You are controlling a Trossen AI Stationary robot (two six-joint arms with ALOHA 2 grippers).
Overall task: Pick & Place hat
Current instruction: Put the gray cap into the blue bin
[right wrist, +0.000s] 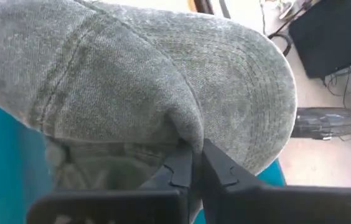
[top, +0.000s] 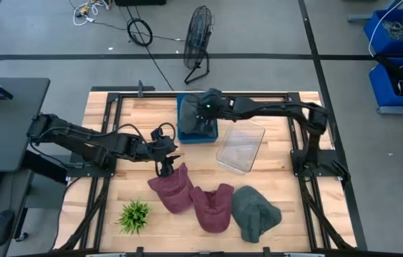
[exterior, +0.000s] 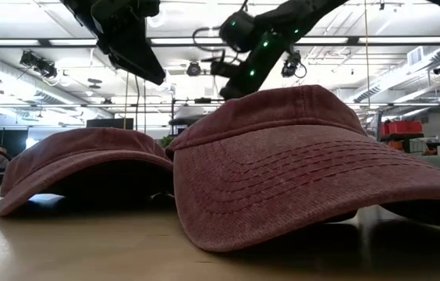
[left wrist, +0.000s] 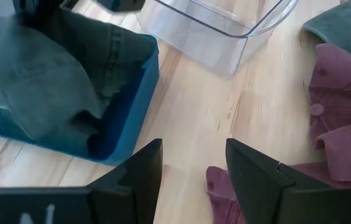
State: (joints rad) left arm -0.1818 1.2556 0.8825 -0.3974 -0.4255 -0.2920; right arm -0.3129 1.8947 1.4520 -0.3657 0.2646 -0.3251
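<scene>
A grey hat [right wrist: 132,81] lies in the blue bin [top: 187,134] at the table's far middle, and my right gripper [right wrist: 194,165] is shut on it from above. The hat and bin also show in the left wrist view [left wrist: 45,74]. My left gripper [left wrist: 191,165] is open and empty, just above the far edge of the left maroon hat [top: 173,189], touching nothing. A second maroon hat [top: 214,207] and a grey-green hat [top: 255,213] lie on the table near the front. Both maroon hats fill the low view [exterior: 314,164]. My right gripper pinches a fold of the grey hat's cloth [right wrist: 185,134] between its two fingers, near where the crown meets the brim. The fingers come from above, pointing down into the bin. The hat's cloth bulges around the fingers and still sits within the blue bin.
A clear plastic container [top: 241,146] stands right of the blue bin. A small green plant [top: 134,215] stands at the front left. Bare wooden table [top: 137,128] lies between the bin and the hats.
</scene>
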